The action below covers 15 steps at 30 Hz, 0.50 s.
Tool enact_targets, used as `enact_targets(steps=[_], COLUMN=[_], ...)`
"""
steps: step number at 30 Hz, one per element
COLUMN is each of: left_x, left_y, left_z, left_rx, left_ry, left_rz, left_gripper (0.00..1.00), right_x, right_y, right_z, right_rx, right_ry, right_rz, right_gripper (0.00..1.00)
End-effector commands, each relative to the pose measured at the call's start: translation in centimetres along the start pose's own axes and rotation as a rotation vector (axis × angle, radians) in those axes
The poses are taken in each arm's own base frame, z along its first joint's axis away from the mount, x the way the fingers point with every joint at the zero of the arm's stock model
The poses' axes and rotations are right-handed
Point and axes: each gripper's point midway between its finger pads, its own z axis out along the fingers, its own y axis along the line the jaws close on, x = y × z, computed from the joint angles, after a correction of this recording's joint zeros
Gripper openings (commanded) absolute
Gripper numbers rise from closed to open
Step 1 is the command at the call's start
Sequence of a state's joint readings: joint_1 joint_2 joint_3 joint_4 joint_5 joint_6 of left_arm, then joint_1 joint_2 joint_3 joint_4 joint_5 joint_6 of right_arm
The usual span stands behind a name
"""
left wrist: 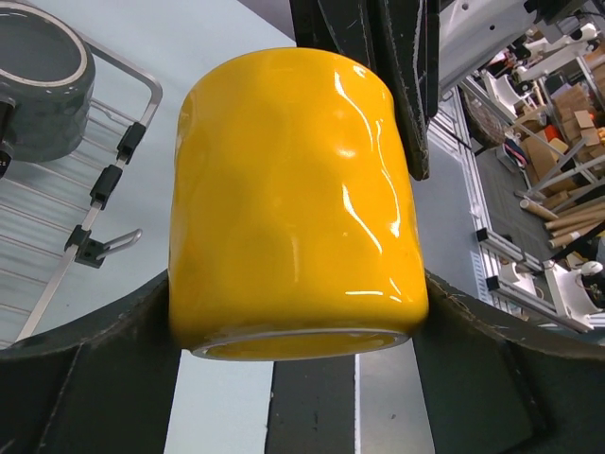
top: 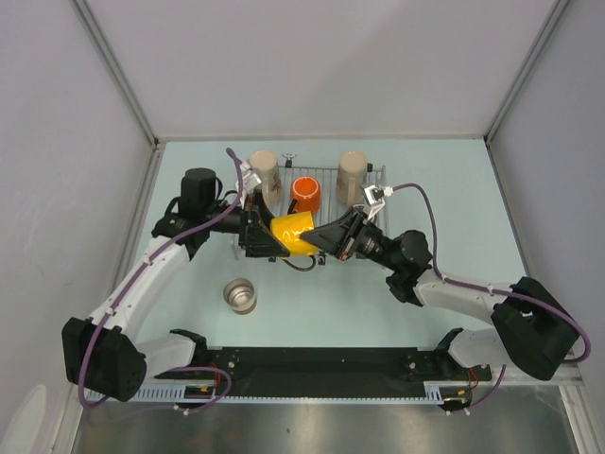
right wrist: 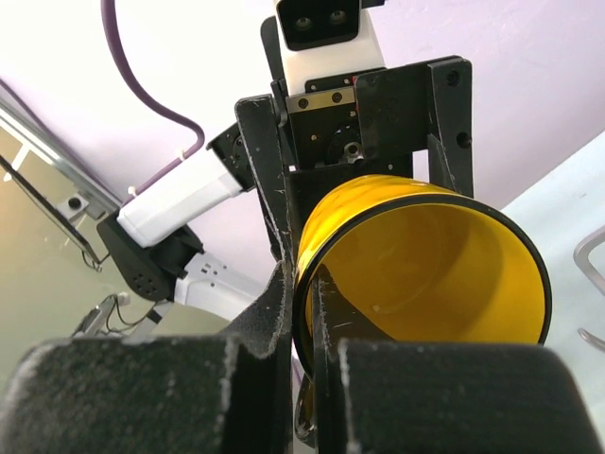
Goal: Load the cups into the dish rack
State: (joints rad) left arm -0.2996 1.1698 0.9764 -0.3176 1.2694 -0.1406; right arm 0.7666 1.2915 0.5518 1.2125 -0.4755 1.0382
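racked: beige cups (top: 264,170), orange-red cup (top: 305,192), dark grey cup (left wrist: 38,90) | yellow cup (top: 293,233) at dish rack (top: 329,189) 6 o'clock — left hand (left wrist: 295,293), right hand (right wrist: 304,303) both clamped on it | steel cup (top: 240,295) on worktop (top: 444,189), 7 o'clock — pending

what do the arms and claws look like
The left arm and right arm have white link shells and chunky black joint housings, each trailed by a purple cable. The left claw and right claw are black, with flat scuffed fingers; a white camera block sits at each wrist.
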Motion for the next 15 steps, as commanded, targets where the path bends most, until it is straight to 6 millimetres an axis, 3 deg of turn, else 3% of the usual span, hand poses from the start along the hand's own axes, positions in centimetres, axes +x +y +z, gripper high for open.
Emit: enact_targets(steps=[1,4,7,13,15], left_x=[-3.5,-4.3,-4.7,-5.0,-5.0], left_y=[-1.8,-1.5,-1.6,-1.8,-1.6], left_z=[-1.8,-1.8,-1.9,-1.9,-1.9], left_rx=[0.032,0.017,0.003,-0.008,-0.010], left_ry=[-0.072,-0.091,-0.107,-0.124,-0.125], left_rz=[0.087,0.092,0.099,0.116,0.125], left_gripper=[0.10,0.08,0.01,0.01,0.01], right_x=[1.8,3.2,4.4,5.9,6.8], right_y=[0.6,-0.7,-2.0,-3.2,-4.3], right_z=[-0.2,-0.3,-0.5,-0.1,-0.2], right_rx=[-0.043,-0.009,0.017,0.003,0.017], right_ry=[0.028,0.049,0.061,0.077,0.096], right_rz=[-0.008,0.015,0.032,0.078,0.107], right_gripper=[0.00,0.00,0.00,0.00,0.14])
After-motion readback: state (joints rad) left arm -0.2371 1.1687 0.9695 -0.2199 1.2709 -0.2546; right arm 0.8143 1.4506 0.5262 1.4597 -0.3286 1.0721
